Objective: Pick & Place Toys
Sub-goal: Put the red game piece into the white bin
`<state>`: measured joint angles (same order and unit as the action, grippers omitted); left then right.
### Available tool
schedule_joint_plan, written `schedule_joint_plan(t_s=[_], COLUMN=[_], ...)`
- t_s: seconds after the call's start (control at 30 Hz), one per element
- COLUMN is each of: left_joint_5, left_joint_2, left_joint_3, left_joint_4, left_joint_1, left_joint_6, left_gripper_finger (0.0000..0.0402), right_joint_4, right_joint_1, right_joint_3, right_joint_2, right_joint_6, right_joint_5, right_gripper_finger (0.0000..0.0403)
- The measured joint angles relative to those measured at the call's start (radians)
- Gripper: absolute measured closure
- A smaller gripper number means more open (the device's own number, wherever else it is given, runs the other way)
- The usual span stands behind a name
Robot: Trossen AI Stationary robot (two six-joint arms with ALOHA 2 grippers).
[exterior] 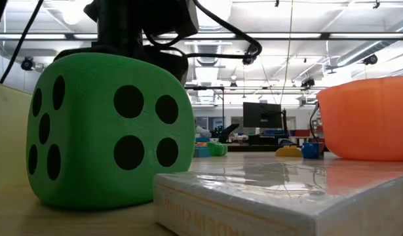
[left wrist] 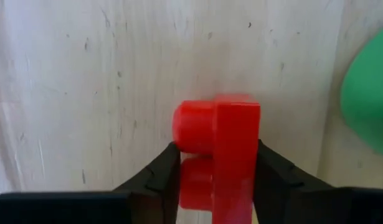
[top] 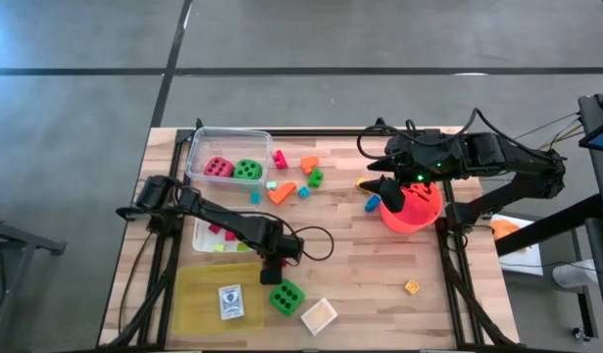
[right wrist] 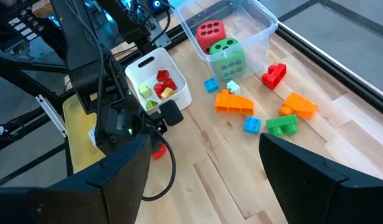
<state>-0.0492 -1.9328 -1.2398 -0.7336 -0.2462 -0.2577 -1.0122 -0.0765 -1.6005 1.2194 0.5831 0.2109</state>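
L hand pinching red block
R hand hanging spread over orange bucket, far right; green die just beside L hand on counter.

Red block runs off the left wrist view's edge; green die is cut off there too; card print unreadable.

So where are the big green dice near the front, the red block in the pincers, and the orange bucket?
green dice (top: 286, 295), high view, its dotted top face
red block (left wrist: 225, 149), left wrist view, its flat front
orange bucket (top: 419, 211), high view, its rim
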Motion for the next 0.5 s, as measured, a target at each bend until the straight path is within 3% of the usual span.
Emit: schedule_joint_plan(t_s=[0.2,0.5], left_joint_5=[-0.001,-0.009], left_joint_2=[0.003,0.010], left_joint_3=[-0.003,-0.010], left_joint_4=[0.001,0.009], left_joint_1=[0.000,0.000], left_joint_6=[-0.001,-0.004], left_gripper_finger=[0.0282,0.0352], right_joint_4=[0.000,0.000], right_joint_1=[0.000,-0.003], right_joint_3=[0.000,0.000], right_joint_2=[0.000,0.001], right_joint_6=[-0.003,-0.006], right_joint_5=[0.000,0.000], right_gripper_finger=[0.0110,0.0110])
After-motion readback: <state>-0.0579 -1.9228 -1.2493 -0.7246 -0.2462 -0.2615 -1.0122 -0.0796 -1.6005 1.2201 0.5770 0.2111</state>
